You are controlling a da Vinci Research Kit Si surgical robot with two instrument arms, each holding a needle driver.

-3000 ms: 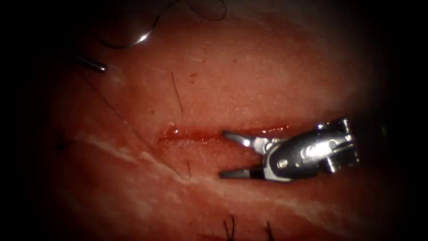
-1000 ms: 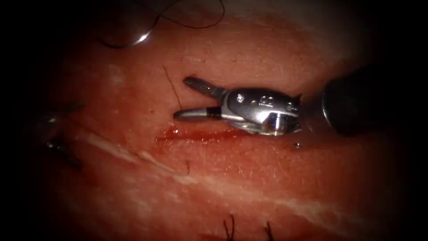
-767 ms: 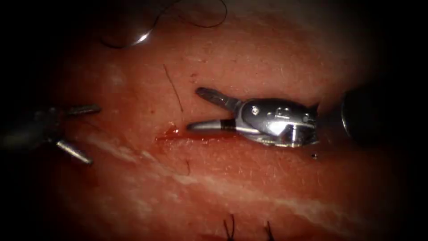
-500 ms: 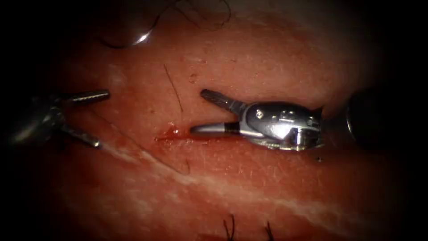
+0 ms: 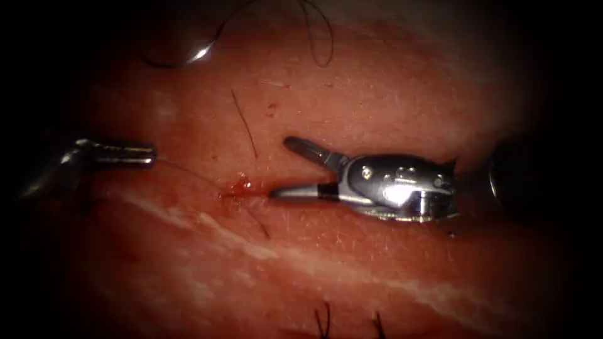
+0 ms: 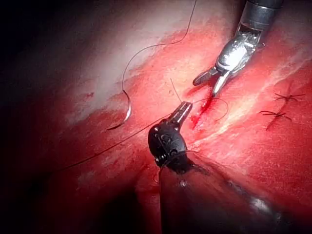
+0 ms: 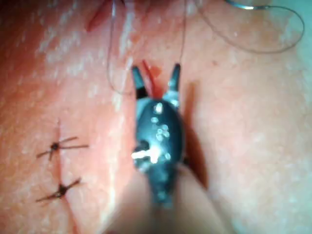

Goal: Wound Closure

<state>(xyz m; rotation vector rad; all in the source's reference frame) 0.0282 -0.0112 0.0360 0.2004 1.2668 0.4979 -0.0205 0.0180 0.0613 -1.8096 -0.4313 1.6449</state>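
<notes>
**Thread held left of the cut, needle lying free**

Thread [image 5: 188, 173] is gripped by the left tool [image 5: 141, 154], whose jaws are closed on it just left of the cut [image 5: 257, 190]. From the jaws, the strand runs across the tissue [image 5: 377, 88] to the cut's left end, where a little red fluid [image 5: 239, 185] has gathered. In the left wrist view the same grip is seen: the left tool [image 6: 185, 108] is clamped on the thread [image 6: 126, 138].

Nothing is held by the right tool [image 5: 281, 167]. Its jaws are spread wide, with one lying along the cut and the other raised above it. In the right wrist view the cut's red line is seen between the parted tips of the right tool [image 7: 156, 69].

The needle [image 5: 198, 53] lies loose on the surface near the tissue's far left corner, well apart from both tools and not in the tissue. Two finished stitches [image 5: 323, 319] sit at the tissue's near edge.

The work in hand is judged to be management of the strand at the cut's left end. For this to be done well, tension should be kept light and even. The pull should be directed low along the surface, so that the cut's lip is not torn or lifted. The open right jaws are best kept off the strand, and the slack near the needle should be watched for snagging.
</notes>
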